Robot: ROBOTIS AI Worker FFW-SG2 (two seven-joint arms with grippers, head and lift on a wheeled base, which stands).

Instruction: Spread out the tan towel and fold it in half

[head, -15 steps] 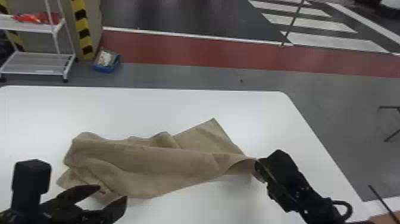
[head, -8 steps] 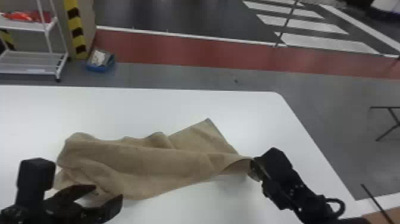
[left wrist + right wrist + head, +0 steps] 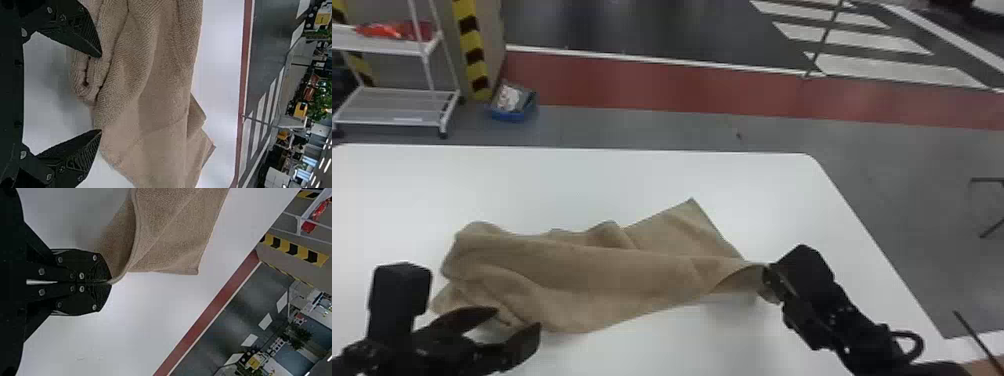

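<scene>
The tan towel (image 3: 572,270) lies rumpled across the white table, with folds bunched at its left end and a flat corner pointing to the far side. At its near left edge is my left gripper (image 3: 514,320), open, with no cloth pinched. In the left wrist view, the towel (image 3: 156,98) lies beyond the spread fingers of my left gripper (image 3: 101,93). My right gripper (image 3: 767,282) holds the towel's right corner, slightly raised. The right wrist view has my right gripper (image 3: 109,282) shut on the edge of the towel (image 3: 168,235).
The white table (image 3: 582,185) has its rounded far right corner and right edge in view. Beyond it on the floor stand a white shelf cart (image 3: 392,107) and a blue bin (image 3: 512,112). A striped post rises beside them.
The head view has shifted slightly, so everything sits a little farther right in it. Towel and both grippers otherwise keep nearly the same places.
</scene>
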